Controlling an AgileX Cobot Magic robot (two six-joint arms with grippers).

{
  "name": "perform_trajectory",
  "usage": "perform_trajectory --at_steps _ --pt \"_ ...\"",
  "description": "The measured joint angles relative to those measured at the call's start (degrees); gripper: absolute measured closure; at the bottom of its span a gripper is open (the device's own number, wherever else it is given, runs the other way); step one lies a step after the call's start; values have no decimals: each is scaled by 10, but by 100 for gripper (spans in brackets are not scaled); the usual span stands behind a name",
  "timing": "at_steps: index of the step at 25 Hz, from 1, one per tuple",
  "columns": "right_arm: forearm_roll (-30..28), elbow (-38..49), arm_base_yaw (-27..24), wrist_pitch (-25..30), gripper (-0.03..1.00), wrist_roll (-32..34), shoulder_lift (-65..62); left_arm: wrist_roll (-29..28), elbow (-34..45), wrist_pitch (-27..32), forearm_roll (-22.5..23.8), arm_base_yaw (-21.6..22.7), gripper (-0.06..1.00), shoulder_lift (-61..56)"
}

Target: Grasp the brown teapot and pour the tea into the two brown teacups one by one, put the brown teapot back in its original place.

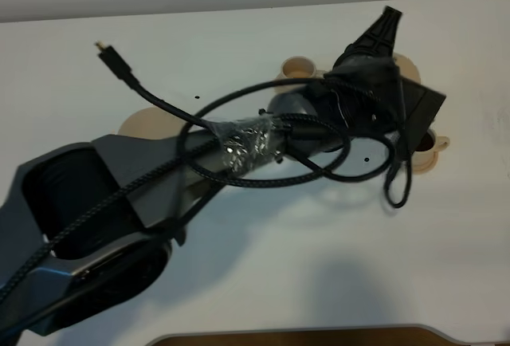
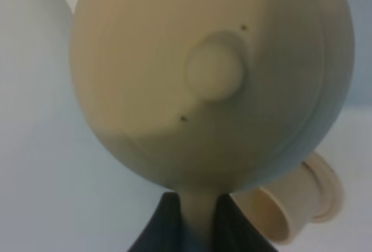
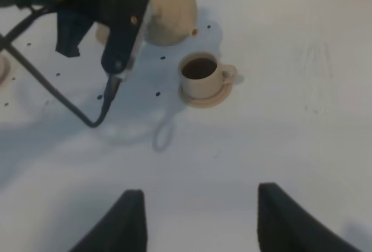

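The brown teapot [image 2: 209, 78] fills the left wrist view, its lid knob facing the camera. My left gripper [image 2: 195, 208] is shut on the teapot's loop handle. In the high view the left gripper [image 1: 382, 35] reaches across to the far right and hides nearly all of the teapot [image 1: 408, 65]. One brown teacup [image 1: 299, 67] stands at the back, the other teacup [image 1: 431, 151] to the right on its saucer. That teacup [image 3: 200, 73] holds dark tea, just in front of the teapot [image 3: 168, 8]. A teacup [image 2: 290, 205] shows beside the pot. The wide saucer [image 1: 142, 123] lies bare at the left. My right gripper [image 3: 200, 223] is open and holds nothing.
The left arm [image 1: 159, 178] with its looping black cables [image 1: 319, 174] crosses the white table [image 1: 319, 266] diagonally. A loose cable plug [image 1: 103, 49] sticks out at the back left. A cable hangs from the arm [image 3: 104, 8] over the table in the right wrist view.
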Motion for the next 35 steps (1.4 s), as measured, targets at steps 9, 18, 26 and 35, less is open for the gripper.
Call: perform_trajectory --at_steps 9,18,26,35 --pt "0 0 0 0 52 0 0 -30 -6 98 -287 18 81 -60" --pt "0 0 0 0 52 0 0 -147 -6 224 -414 38 81 -60" --pt "0 0 0 0 52 0 0 -171 -3 246 -417 40 81 -46" --pt "0 0 0 0 52 0 0 -173 18 209 -393 42 81 -43"
